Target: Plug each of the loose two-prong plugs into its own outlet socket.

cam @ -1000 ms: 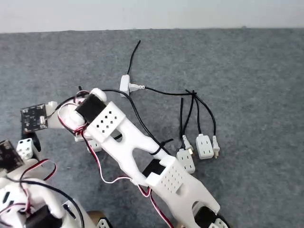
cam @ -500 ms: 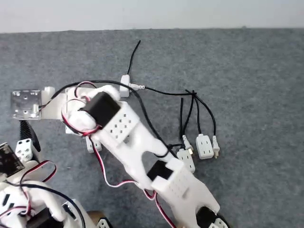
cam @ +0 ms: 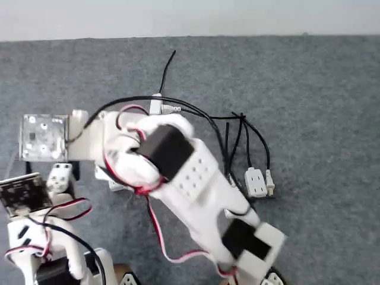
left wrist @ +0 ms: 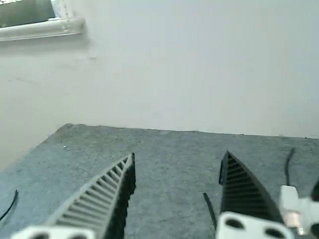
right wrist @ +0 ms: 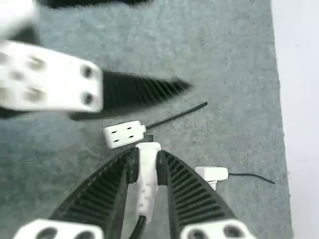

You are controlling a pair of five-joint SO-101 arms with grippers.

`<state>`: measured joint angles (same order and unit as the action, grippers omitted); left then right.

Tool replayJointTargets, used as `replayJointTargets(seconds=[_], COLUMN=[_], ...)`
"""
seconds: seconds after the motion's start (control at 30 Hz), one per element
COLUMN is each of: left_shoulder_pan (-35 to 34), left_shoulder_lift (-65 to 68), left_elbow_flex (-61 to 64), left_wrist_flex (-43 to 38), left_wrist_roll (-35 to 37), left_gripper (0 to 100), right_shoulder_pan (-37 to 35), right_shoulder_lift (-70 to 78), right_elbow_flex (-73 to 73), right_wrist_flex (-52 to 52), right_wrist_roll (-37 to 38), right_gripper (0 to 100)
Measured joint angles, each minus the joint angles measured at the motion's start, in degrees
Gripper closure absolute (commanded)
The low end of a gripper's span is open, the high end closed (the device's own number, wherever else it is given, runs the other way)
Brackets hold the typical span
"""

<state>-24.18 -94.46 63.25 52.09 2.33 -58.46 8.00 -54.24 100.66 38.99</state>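
While your right gripper [right wrist: 147, 153] clenches the plug [right wrist: 146, 179], the outlet socket [right wrist: 124, 135] lies just beyond its tip, long axis crosswise

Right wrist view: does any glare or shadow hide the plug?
Right wrist view: no glare, even light; the white two-prong plug in the right gripper shows plainly. High view: a white arm hides some black cords.

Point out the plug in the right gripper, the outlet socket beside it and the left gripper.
plug [right wrist: 146, 172], right wrist view, white body.
outlet socket [right wrist: 124, 135], right wrist view, slotted face.
left gripper [left wrist: 178, 156], left wrist view, midway between fingertips.
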Motion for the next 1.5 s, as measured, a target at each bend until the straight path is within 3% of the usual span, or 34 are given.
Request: replayJointTargets(seconds=[0.17, 0.77, 1.17, 1.4, 1.5], left_shoulder_pan=[3.43, 4.22, 9.58, 8.88, 3.96], left_shoulder_lift=[0.00, 0.00, -0.09, -0.09, -0.09], left_elbow_flex=[0.00, -2.73, -0.44, -0.44, 1.05], left_wrist_flex=[0.00, 3.08, 3.08, 3.08, 3.08], left_wrist_roll=[0.00, 0.00, 0.00, 0.00, -2.46], left_gripper=[73, 73, 73, 73, 73], right_shoulder_pan=[-1.23, -2.29, -4.66, -4.84, -3.60], right_shoulder_lift=[-5.63, -5.54, -5.54, -5.54, -5.54], right_elbow_flex=[0.62, 0.70, 0.70, 0.70, 3.52], right_wrist_flex=[0.00, 0.00, 0.09, 0.09, 0.09], right_wrist_roll=[-1.67, -1.85, -1.85, -3.16, -5.27], right_gripper=[99.0, 99.0, 99.0, 99.0, 99.0])
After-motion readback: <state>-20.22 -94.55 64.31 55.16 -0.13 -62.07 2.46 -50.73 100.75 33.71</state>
